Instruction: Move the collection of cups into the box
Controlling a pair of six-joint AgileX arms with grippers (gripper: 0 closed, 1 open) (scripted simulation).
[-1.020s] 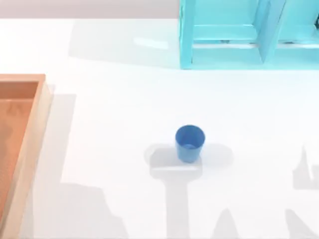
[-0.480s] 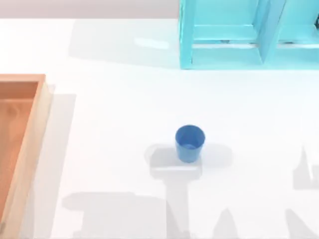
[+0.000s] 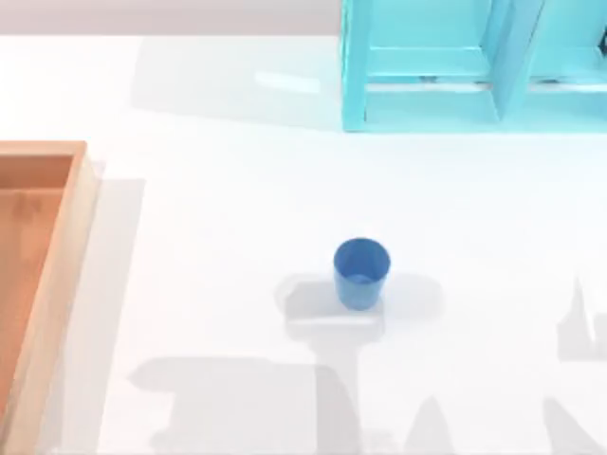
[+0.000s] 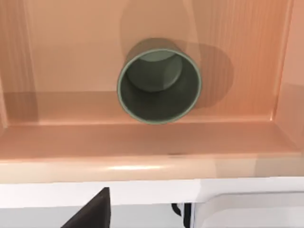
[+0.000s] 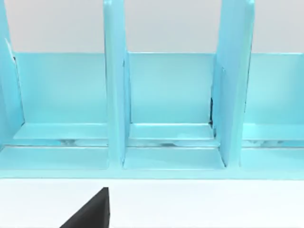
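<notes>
While the olive-green cup [image 4: 159,85] stands inside the box [image 4: 142,142], blue cup [image 3: 361,272] on table [image 3: 237,218], claw states untellable.

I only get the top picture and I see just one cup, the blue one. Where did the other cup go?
Observer: The dark olive-green cup is standing upright inside the box; the left wrist view looks down into it.
Operator: Is it in the middle of the box?
Observer: No, it stands close to one of the box's inner walls.
Operator: Is anything holding it?
Observer: No, nothing touches it; it stands free on the wooden floor.
Operator: What does the right arm's camera see?
Observer: It faces the light-blue shelf frame, with its upright dividers.
</notes>
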